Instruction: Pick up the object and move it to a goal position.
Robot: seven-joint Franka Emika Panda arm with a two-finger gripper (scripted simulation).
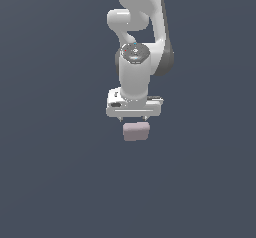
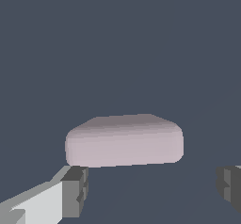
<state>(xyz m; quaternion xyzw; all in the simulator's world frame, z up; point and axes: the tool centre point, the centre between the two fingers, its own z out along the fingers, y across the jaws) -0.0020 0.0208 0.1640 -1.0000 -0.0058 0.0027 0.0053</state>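
The object [image 1: 136, 131], a small pale mauve-pink block with rounded edges, lies on the dark grey floor just below the white arm's hand in the exterior view. My gripper [image 1: 133, 118] hangs over it, open, with only two short finger stubs showing under the hand. In the wrist view the object [image 2: 124, 140] fills the middle of the picture. The two grey fingertips [image 2: 75, 190] of my gripper [image 2: 153, 188] stand wider apart than the block. Nothing is between them, and neither pad touches the block.
A plain dark grey surface [image 1: 55, 172] spreads on all sides. The white arm [image 1: 137, 27] rises behind the hand.
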